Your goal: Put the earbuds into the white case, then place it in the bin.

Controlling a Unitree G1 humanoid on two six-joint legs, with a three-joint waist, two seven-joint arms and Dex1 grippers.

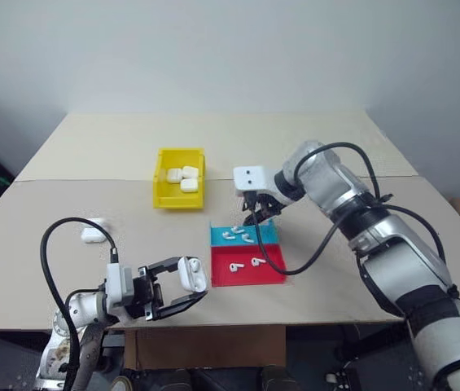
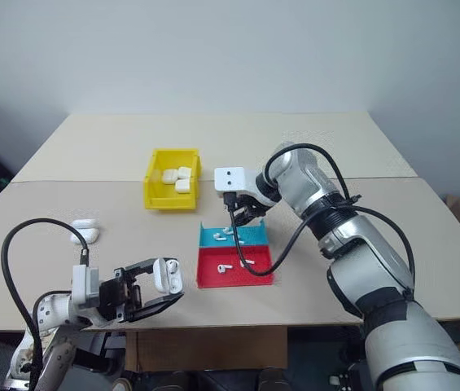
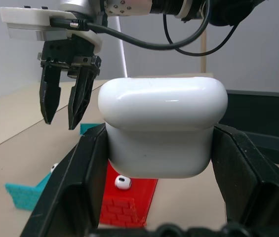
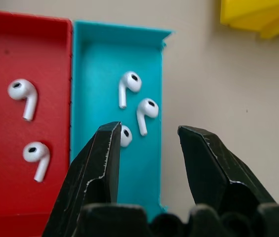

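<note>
Head cams look down over table (image 1: 335,147); wrist cams close-up, both sharing red/blue tray (image 4: 40,59)

Beige table (image 1: 327,147) against a plain pale grey wall (image 1: 230,49)

Six earbuds (image 4: 130,87), five cases (image 3: 163,127), one bin (image 1: 166,195)

My right jaws (image 1: 256,217) hang parted over the blue half of the tray (image 1: 272,234), whose low walls hem in the earbuds (image 4: 140,104). The bin (image 1: 163,181) stands apart to the left, open-topped, bare worktop (image 1: 343,155) all round. My left jaws (image 1: 182,287) are full with the white case (image 1: 190,274).
</note>
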